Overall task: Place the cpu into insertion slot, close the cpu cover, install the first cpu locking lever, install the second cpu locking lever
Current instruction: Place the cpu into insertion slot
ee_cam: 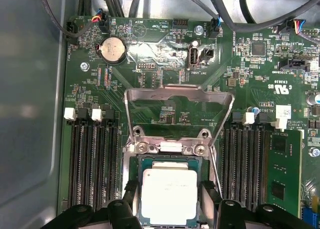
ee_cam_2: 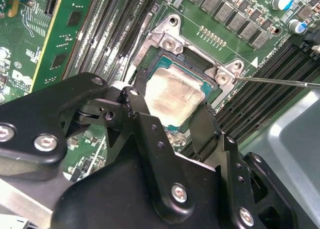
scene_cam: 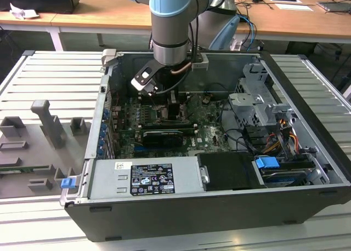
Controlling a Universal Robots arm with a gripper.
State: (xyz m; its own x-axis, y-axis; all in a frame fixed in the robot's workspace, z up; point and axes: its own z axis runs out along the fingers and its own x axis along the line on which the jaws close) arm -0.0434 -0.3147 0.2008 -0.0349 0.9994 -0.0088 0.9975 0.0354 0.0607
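Note:
The cpu [ee_cam: 169, 194], a pale silver square chip, lies in the insertion slot [ee_cam: 170, 148] on the green board, level with its silver rim. My gripper [ee_cam: 172, 211] reaches down over it, one black finger [ee_cam_2: 134, 100] at each of two opposite edges, and is open around the chip [ee_cam_2: 175, 96]. The cpu cover [ee_cam: 179, 92] stands tilted up and open behind the slot. A thin wire locking lever [ee_cam_2: 272, 81] sticks out beside the slot, unlatched. In the exterior view the gripper [scene_cam: 174, 97] is low inside the computer case, over the slot [scene_cam: 173, 115].
Long black memory slots [ee_cam: 92, 164] flank the socket on both sides. The case walls [scene_cam: 219, 62], a drive cage [scene_cam: 258, 100], cables [scene_cam: 274, 138] and the power supply [scene_cam: 145, 177] ring the board. An expansion card [scene_cam: 162, 137] stands in front of the socket.

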